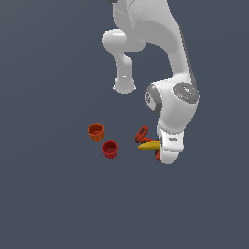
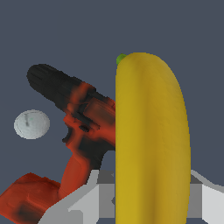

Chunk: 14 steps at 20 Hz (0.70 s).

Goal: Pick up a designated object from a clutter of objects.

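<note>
Filling my wrist view, the banana [image 2: 151,140] runs lengthwise between the grey fingers [image 2: 78,205] of the gripper [image 1: 167,154]; the jaws look closed narrowly around it, though I cannot see actual pad contact. Just beside it lies the red-and-black power drill [image 2: 81,131], partly hidden behind the fruit, and a small white ball [image 2: 31,124] sits apart from the drill's black end. On my exterior view the banana [image 1: 148,145] shows right of centre, poking out toward the exterior view's left from under the white arm. 2 cups stand apart, left of centre: an orange cup [image 1: 96,131] and a red cup [image 1: 110,149], close together.
</note>
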Motion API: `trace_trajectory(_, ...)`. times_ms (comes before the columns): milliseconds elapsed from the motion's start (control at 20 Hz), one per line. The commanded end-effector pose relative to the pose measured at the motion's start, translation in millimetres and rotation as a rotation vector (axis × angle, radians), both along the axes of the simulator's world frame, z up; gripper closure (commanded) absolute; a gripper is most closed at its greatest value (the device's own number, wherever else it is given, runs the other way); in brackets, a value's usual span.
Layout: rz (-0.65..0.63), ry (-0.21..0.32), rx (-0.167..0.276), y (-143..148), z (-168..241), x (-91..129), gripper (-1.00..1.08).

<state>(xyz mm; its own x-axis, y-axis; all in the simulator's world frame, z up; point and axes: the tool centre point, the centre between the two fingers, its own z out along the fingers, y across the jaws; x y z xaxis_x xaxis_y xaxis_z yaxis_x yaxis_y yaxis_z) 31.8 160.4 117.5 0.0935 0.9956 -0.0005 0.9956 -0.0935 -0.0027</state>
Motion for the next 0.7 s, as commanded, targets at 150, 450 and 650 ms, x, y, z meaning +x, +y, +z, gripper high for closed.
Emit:
trace_trajectory(150, 0.001, -0.002, 0.002, -19, 51, 11, 1.08)
trace_trajectory(450, 0.002, -0.002, 0.004, -44, 116, 25, 1.08)
trace_trajectory(650, 0.002, -0.002, 0.004, -61, 159, 34, 1.08)
